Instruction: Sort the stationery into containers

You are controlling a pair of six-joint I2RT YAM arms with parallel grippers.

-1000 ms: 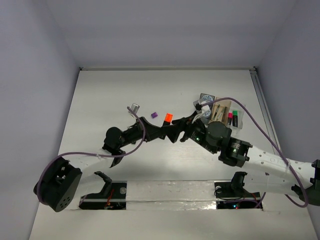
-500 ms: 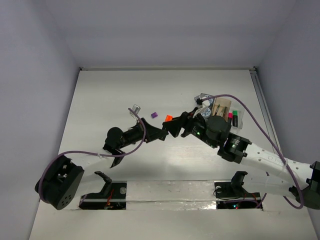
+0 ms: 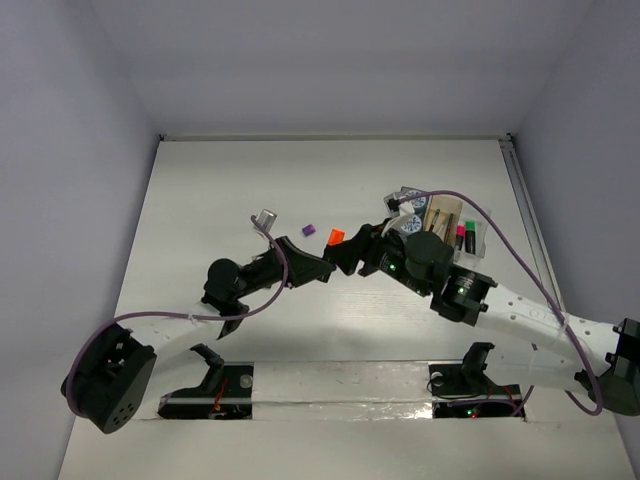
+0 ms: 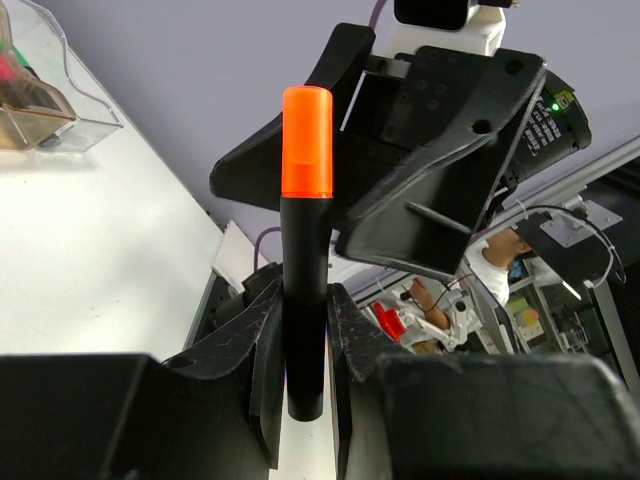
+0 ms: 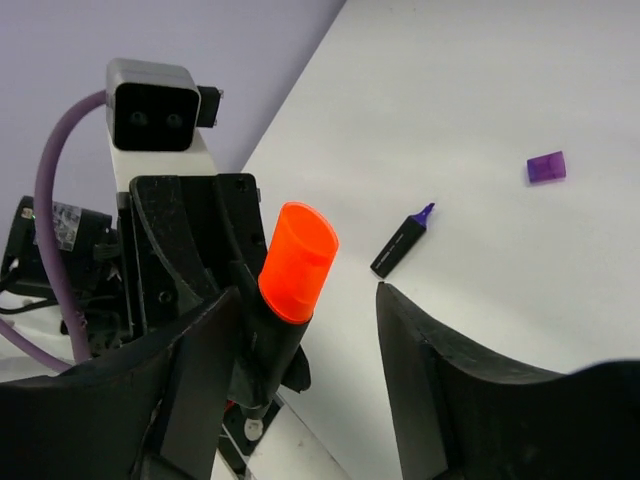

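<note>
Left arm reaches in from the near left edge of the counter (image 3: 220, 190). The left claw (image 4: 305, 305) is clamped on the black body of the orange-capped highlighter (image 4: 306, 225), one finger on each side. The marker stands upright in the grip with its cap on top, lifted clear of the counter.

The right arm comes in from the near right. The right claw (image 5: 310, 292) is spread apart and faces the left claw at mid-counter. The orange cap sits between its two fingers (image 5: 205, 360). There's a clear gap on one side; contact on the other side can't be told.

Below and just beyond the claws, an uncapped black marker with a purple tip (image 5: 401, 246) lies flat on the counter. A loose purple cap (image 5: 546, 167) lies further out, apart from it.

To the far right, behind the right claw, is the clear box (image 3: 479, 230) with its tan insert (image 3: 443, 215). A pink-capped marker (image 3: 460, 236) and a green-capped marker (image 3: 470, 240) are side by side inside the box, at its right end. A blue-and-white round piece (image 3: 410, 197) is at the box's far left corner; whether it's in a holder can't be told.
</note>
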